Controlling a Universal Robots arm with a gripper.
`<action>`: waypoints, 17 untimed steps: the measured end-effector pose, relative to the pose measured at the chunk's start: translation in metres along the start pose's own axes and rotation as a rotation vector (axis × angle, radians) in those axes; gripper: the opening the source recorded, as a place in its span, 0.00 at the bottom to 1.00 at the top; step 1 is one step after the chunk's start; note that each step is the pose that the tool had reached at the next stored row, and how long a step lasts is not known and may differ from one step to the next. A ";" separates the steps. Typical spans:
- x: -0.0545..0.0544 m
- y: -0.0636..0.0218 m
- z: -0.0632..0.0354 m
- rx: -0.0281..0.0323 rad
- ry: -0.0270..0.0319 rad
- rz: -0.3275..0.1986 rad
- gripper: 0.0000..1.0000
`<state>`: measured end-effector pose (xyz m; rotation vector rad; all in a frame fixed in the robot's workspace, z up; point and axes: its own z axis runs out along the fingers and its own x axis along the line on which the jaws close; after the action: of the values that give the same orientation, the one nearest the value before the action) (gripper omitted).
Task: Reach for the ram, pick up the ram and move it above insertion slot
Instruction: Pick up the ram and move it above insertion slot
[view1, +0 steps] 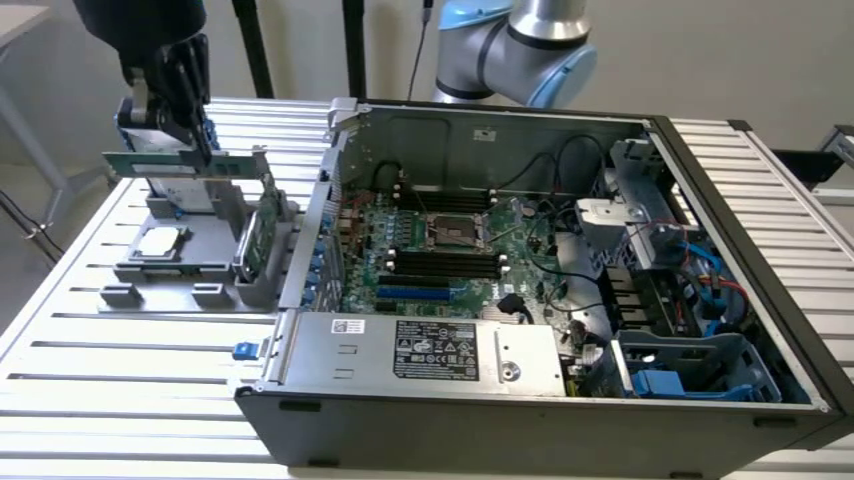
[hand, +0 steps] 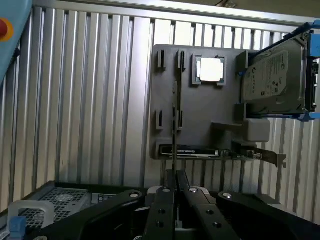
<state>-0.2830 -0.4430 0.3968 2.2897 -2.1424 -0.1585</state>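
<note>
Holding the ram (view1: 184, 160) level, the gripper (view1: 187, 140) has its jaws pinched on the stick's upper edge, lifted above the grey tray (view1: 174, 270) at the exterior view's left. Rightward stands the open case (view1: 534, 390); its dark slots (view1: 441, 262) lie in close-set rows. Carrying well likely means keeping the ram edge-on and untilted.

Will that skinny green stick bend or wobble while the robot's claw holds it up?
Probably not much: the ram stays straight and level in the gripper, so it looks stiff. It seems light, being so thin edge-on in the wrist view. Its bare chips likely make it delicate.
</note>
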 end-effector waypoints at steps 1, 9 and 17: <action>0.000 -0.0040 -0.0046 -0.0007 -0.0009 0.000 0.13; 0.000 -0.0284 -0.0181 0.0003 -0.0322 -0.003 0.13; -0.002 -0.0541 -0.0200 0.0019 -0.0549 -0.005 0.13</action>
<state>-0.2278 -0.4387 0.4130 2.3190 -2.1629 -0.2221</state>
